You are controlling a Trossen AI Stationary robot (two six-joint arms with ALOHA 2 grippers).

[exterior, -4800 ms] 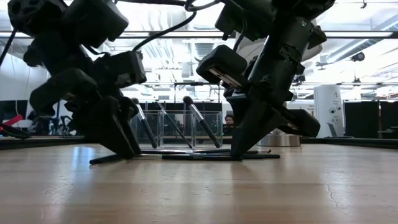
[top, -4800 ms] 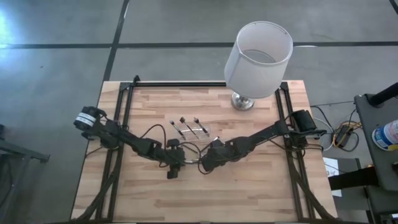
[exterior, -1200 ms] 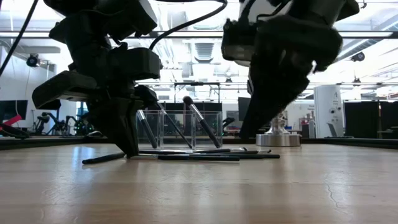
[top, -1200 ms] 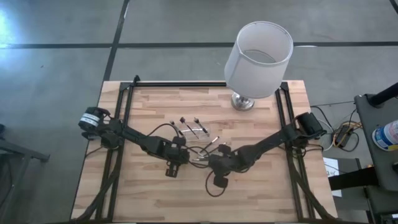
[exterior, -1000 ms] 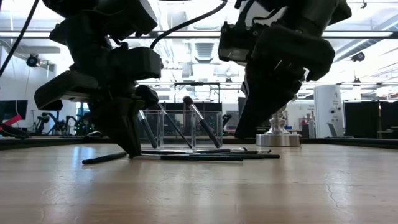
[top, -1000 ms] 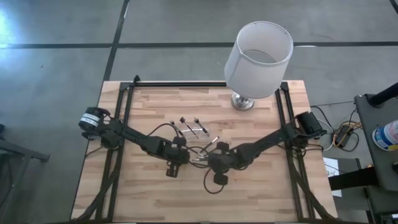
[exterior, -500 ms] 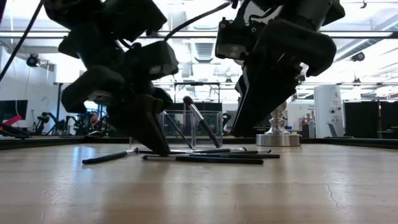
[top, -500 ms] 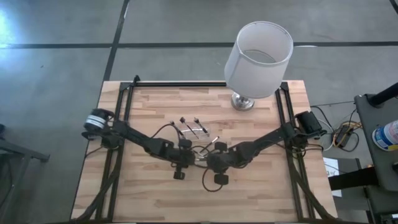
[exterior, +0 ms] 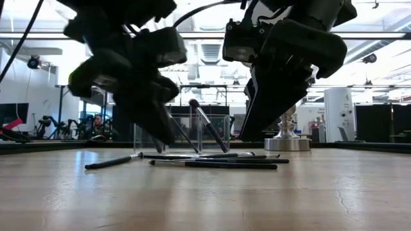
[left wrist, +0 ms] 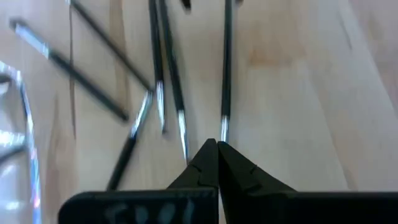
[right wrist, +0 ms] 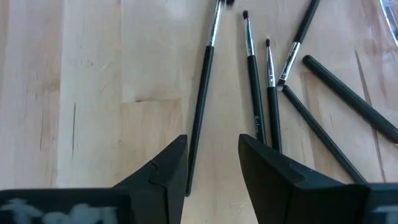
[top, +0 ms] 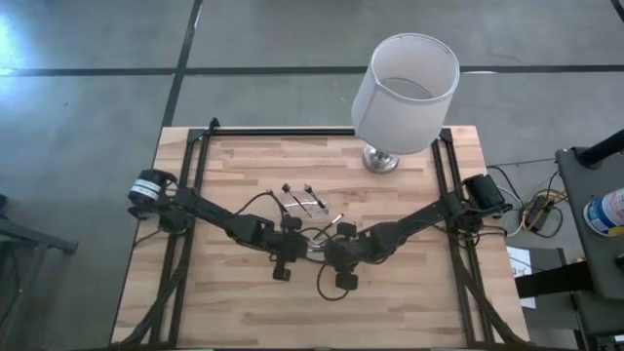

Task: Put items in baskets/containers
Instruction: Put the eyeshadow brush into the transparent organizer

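Brushes scattered mid-table, both grippers low over them

Brushes (exterior: 212, 164) lay flat on the wooden table (top: 409, 302), in a loose cluster near its middle, between the two grippers. Only the low view showed the clear tray (exterior: 192, 133) plainly: it stood behind the cluster, with about three brushes leaning upright-tilted inside it, dark heads up. From above, the tray (top: 304, 204) was faint, just beyond the loose pile, toward the lamp (top: 402, 93).

Wrist views gave the lie of the shafts, which the high view blurred. Right wrist view: one long brush (right wrist: 202, 93) ran nearly straight away from the camera, between the fingers' line; others beside it fanned at slight angles, two thicker dark handles crossing diagonally. Left wrist view: several brushes ran roughly parallel, lengthwise away from the camera, three more lying slantwise beside them.

Left gripper (left wrist: 217, 152) had its jaws pressed together, tips meeting, empty, just over the near end of one brush (left wrist: 226, 74). Right gripper (right wrist: 212, 155) had jaws spread, nothing between them but the long brush's handle on the table.

Both arms reached inward from the table's side edges, elbows low, wrists angled down; left gripper (top: 285, 252) and right gripper (top: 336, 255) sat close, apart.
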